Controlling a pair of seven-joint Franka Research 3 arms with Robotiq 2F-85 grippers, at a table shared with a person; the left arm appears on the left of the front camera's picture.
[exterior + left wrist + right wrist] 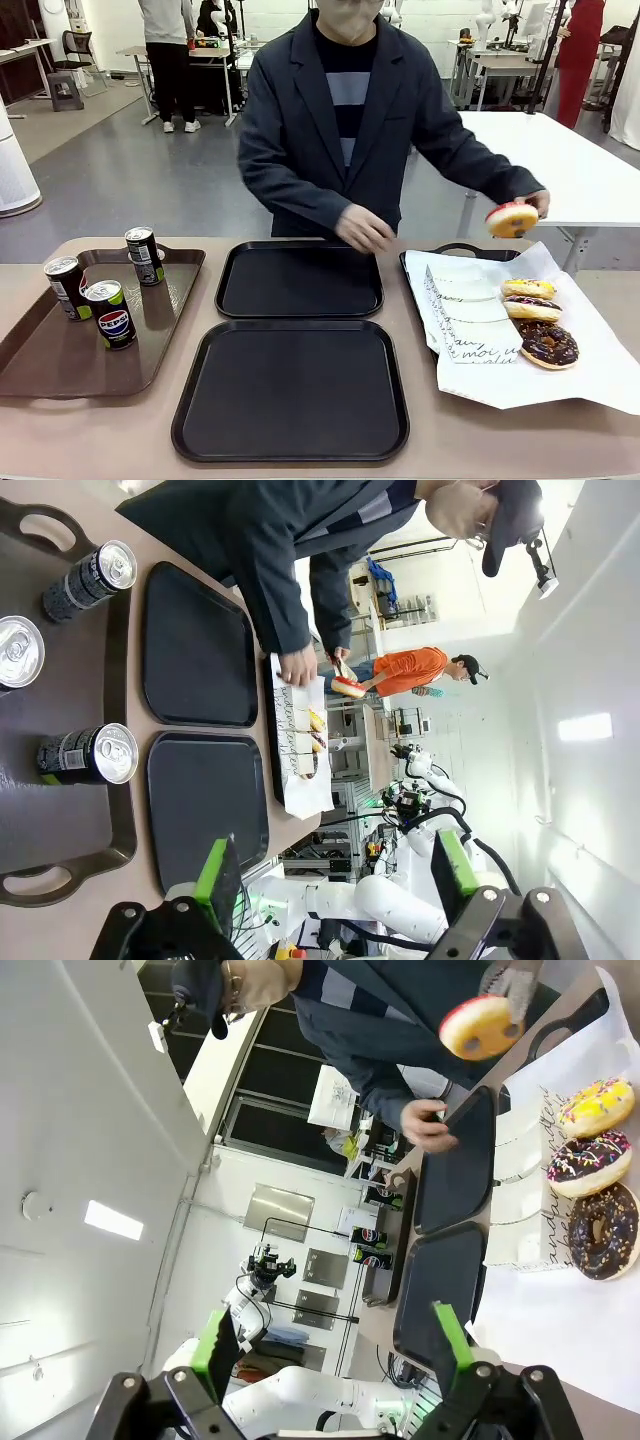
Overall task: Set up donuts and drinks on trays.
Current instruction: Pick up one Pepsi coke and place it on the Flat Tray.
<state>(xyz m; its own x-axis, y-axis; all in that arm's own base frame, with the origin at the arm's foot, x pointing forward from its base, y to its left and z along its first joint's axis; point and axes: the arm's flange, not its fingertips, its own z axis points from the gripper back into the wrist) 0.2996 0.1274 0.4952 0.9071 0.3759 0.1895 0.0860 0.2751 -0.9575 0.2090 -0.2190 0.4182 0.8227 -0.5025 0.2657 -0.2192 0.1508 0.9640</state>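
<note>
Donut [512,220] held in person's hand [538,203] above white paper [470,320], where 3 donuts [535,315] lie. 3 cans [115,318] stand on brown tray [40,365]; 2 black trays [298,280] on counter [480,445]. Left gripper [335,880] and right gripper [335,1345]: jaws released.

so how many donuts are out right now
4. One donut is held in the person's hand over the white paper; three lie on that paper in a row: far, middle, near. None seem hidden.

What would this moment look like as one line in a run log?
person's hand: holds donut aloft near paper-lined tray | drinks: three on brown tray | black trays: both unfilled | left gripper: open | right gripper: open
</note>
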